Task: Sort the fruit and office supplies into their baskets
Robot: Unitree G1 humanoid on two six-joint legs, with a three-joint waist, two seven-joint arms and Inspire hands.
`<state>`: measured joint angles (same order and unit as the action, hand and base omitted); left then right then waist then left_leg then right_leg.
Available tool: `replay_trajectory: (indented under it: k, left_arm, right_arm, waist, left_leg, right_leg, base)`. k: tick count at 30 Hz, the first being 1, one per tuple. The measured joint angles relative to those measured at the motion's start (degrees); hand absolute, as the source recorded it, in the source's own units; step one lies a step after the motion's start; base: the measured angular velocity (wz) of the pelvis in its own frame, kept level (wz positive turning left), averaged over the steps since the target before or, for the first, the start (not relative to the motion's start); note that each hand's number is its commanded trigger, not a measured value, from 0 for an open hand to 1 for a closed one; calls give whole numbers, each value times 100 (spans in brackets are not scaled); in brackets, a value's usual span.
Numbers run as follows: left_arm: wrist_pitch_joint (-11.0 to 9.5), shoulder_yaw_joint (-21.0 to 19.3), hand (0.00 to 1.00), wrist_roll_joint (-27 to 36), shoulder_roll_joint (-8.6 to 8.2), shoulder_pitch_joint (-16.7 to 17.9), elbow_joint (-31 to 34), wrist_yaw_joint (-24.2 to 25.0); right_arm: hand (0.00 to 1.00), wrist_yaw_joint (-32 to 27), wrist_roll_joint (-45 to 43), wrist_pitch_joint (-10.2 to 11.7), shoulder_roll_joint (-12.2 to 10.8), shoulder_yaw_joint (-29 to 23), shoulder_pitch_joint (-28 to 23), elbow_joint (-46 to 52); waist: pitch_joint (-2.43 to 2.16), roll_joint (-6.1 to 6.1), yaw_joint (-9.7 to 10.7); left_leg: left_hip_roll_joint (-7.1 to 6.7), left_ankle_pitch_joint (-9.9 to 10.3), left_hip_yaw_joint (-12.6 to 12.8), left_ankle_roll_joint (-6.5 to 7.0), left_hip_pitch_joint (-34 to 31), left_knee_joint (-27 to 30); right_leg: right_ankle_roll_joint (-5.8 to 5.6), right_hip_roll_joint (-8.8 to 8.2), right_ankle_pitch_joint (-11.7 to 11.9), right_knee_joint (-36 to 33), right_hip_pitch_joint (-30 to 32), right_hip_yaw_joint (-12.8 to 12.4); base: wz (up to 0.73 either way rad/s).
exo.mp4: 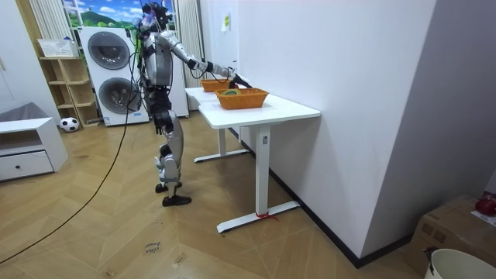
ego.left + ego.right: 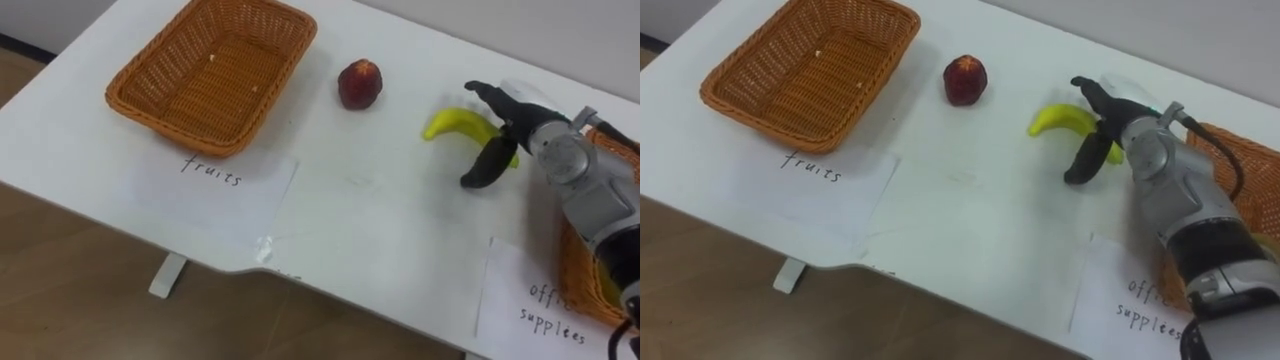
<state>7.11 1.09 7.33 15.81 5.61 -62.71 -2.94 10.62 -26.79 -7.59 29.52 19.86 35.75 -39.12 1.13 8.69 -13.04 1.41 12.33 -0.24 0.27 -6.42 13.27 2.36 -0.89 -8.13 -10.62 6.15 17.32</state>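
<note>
A yellow banana (image 2: 455, 123) lies on the white table (image 2: 380, 220), right of a dark red fruit (image 2: 359, 84). My right hand (image 2: 512, 126) reaches in from the right and sits over the banana's right end, open, with its fingers above the banana and its thumb (image 2: 483, 166) below. The banana's right tip shows past the thumb. The empty wicker fruit basket (image 2: 130, 104) stands at the far left, above a paper label reading "fruits" (image 2: 215, 182). The office supplies basket (image 2: 578, 262) sits at the right edge, partly behind my forearm.
A second paper label (image 2: 540, 300) lies in front of the right basket. The table's front edge (image 2: 230, 265) runs diagonally across the lower left, with wooden floor below. In the room view I stand at the table's long side, with a wall behind the table (image 1: 287, 108).
</note>
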Motion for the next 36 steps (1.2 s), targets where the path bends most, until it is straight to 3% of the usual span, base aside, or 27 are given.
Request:
replay_trajectory:
  k: [8,29,30,31,32,36]
  left_arm:
    - [0,357,0,213,60,-154,-100,-91]
    - [-7,480,0,371,82,-278,-133,-193]
    - [-8,480,0,371,82,-278,-133,-193]
    - [-8,478,0,370,82,-271,-133,-200]
    - [-8,478,0,370,82,-271,-132,-215]
    - [-8,478,0,367,87,-238,-132,-294]
  right_arm:
    - [0,488,680,0,184,413,19,-12]
    - [0,706,746,-10,341,708,17,92]
    - [25,725,742,-24,343,726,14,123]
    - [75,759,725,-76,353,762,12,185]
    - [100,776,723,-99,354,769,12,192]
    - [100,838,606,-197,353,790,5,319]
  waist:
    - [-33,-1,-15]
    - [-72,69,-118]
    - [-71,71,-118]
    - [-69,77,-114]
    - [-66,82,-113]
    - [-54,93,-114]
  left_leg:
    - [-1,-42,-16,-9,34,-64]
    - [0,-112,-5,-23,110,-191]
    - [0,-112,-4,-23,110,-191]
    - [0,-112,-3,-23,109,-191]
    - [-1,-112,-4,-23,109,-194]
    - [-1,-112,0,-23,107,-200]
  right_leg:
    - [18,19,26,-3,-11,-3]
    - [31,31,49,7,-10,-21]
    - [31,31,49,8,-10,-21]
    - [31,30,49,8,-10,-21]
    - [31,30,49,8,-9,-20]
    - [31,32,49,8,-9,-25]
  base:
    - [0]
    - [0]
    - [0]
    - [0]
    - [0]
    - [0]
